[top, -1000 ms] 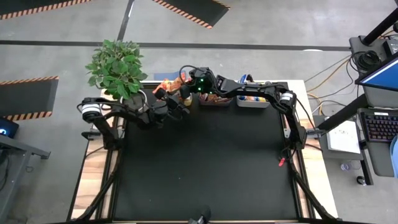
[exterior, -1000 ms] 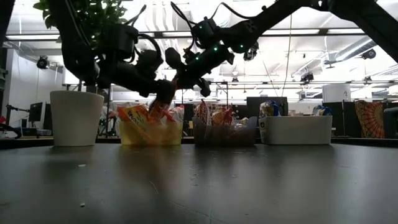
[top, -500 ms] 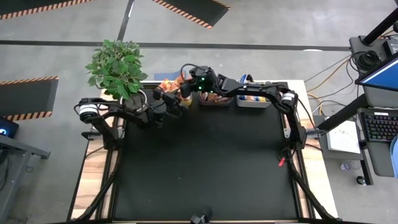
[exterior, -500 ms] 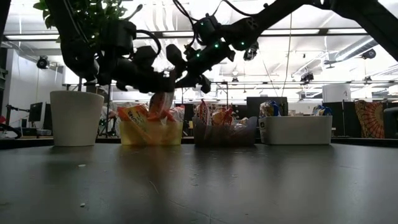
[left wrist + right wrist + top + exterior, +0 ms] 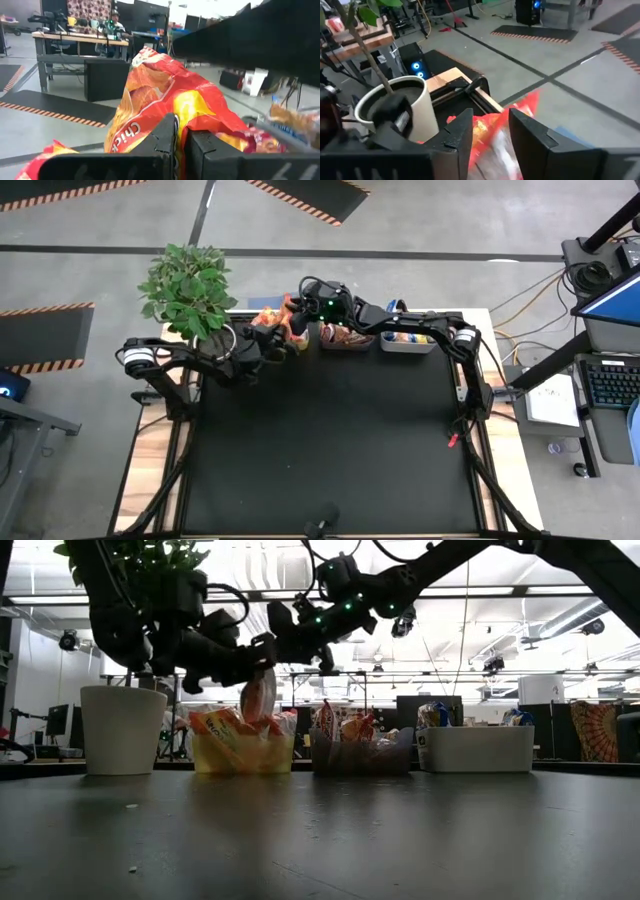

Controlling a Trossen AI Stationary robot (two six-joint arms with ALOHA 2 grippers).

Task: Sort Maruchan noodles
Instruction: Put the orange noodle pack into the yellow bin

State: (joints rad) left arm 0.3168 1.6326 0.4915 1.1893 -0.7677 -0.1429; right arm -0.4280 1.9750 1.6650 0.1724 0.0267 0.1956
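An orange-red noodle packet (image 5: 258,700) hangs above the yellowish bin (image 5: 243,753), which holds more orange packets at the table's far edge. My left gripper (image 5: 264,652) comes in level from the left and is shut on it. My right gripper (image 5: 296,636) is just right of and above it, open. In the right wrist view the packet (image 5: 492,131) shows past its spread fingers (image 5: 461,134). In the high view both grippers meet over the far-left bin (image 5: 270,320). My left gripper pinches the packet's crinkled edge (image 5: 172,111) between its two shut fingers (image 5: 167,137), reaching in level from the table's left. The packet is lifted clear and hangs down below the fingers, over the yellowish bin.
A dark bin (image 5: 360,753) with red packets and a pale grey bin (image 5: 475,748) with blue-and-yellow ones stand in a row to the right. A white plant pot (image 5: 122,730) stands at the far left. The black mat (image 5: 320,440) stretches toward the near edge.
My left gripper has rolled and shut on the orange-red packet. My right gripper, which held the packet from above, has opened, let go and risen a little. The packet now hangs from my left gripper, slightly higher over the yellowish bin.
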